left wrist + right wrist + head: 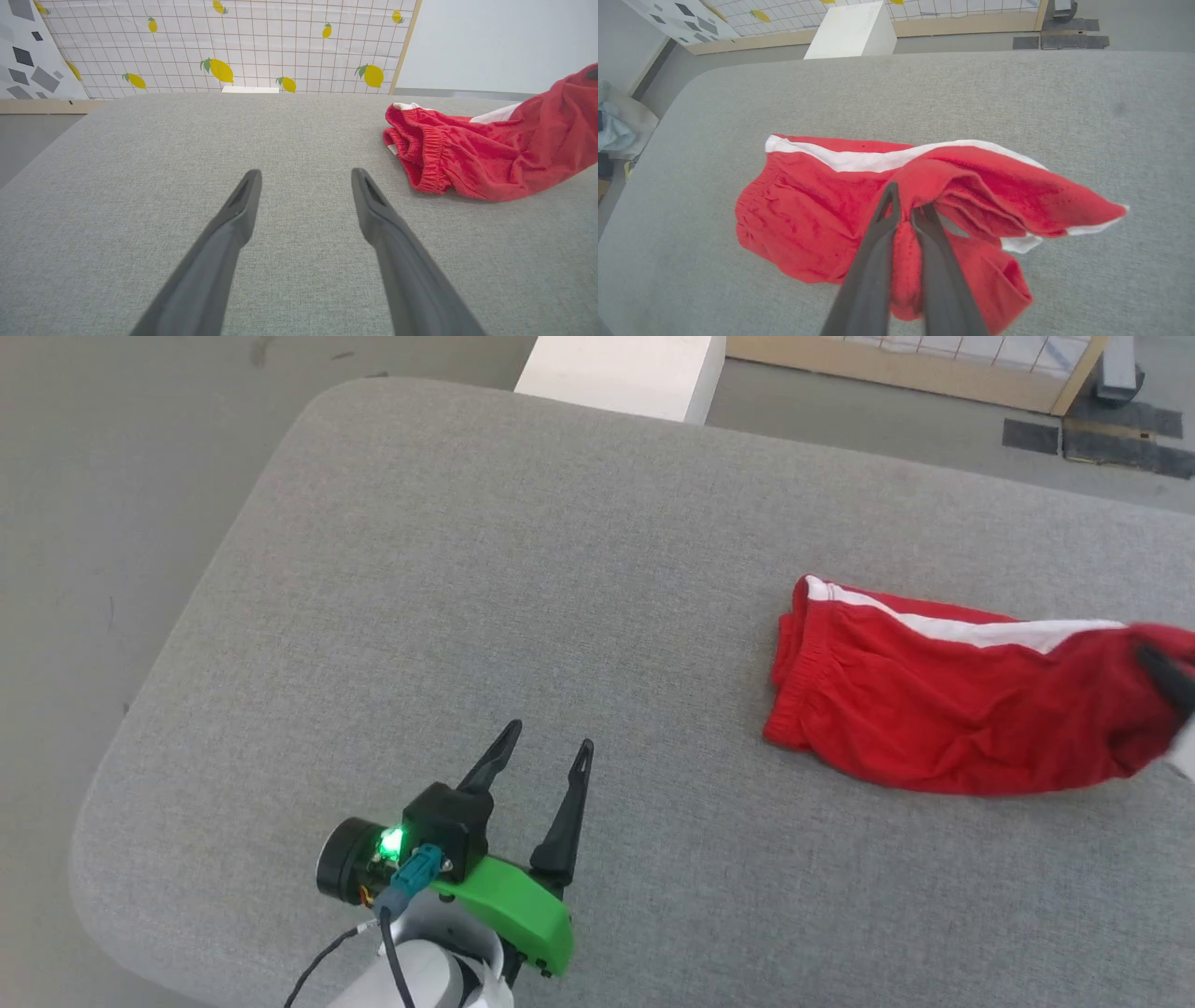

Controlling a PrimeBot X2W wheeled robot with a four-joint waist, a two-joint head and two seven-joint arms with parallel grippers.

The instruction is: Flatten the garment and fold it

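The shorts [808, 205] are soft, matt red cloth with white cloth stripes, creased and gathered at the waistband. The table top [467, 616] is covered in grey woven fabric, matt and slightly rough. The left gripper [549, 739] has dark matt plastic fingers [219, 261] and a smooth green plastic shell [518, 905].

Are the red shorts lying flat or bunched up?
Bunched: the shorts are creased, one leg lifted off the grey surface, pinched in the right pincer.
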